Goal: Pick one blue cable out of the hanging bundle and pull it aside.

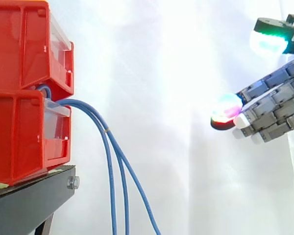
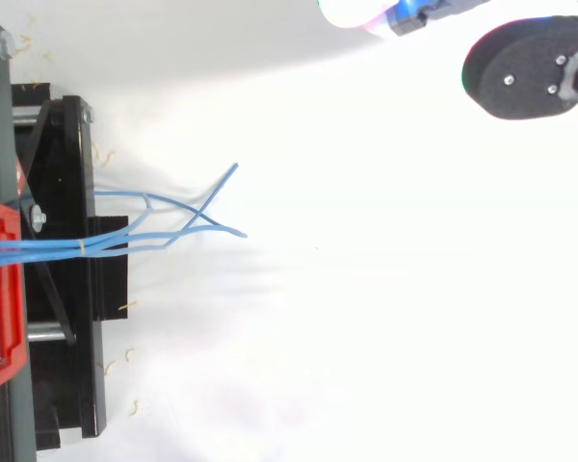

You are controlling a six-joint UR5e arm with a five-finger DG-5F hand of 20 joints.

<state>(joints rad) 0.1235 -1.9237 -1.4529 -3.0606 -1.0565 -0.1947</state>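
Our hand (image 1: 277,107) hangs well clear of the red bins (image 1: 19,122), fingers loosely extended, thumb spread, holding nothing. The blue cables (image 1: 109,156) spill from between the bins and droop just beside them; we judge them light and limp, best pinched on the outermost strand

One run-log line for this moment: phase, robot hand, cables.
phase: pre-grasp | robot hand: open, empty, apart from blue cables | blue cables: hanging from red bins, none pulled aside

Red bins (image 1: 24,93) sit on a black stand (image 1: 32,200); blue cables (image 1: 110,161) hang; the grey hand (image 1: 277,110) glows green and red.
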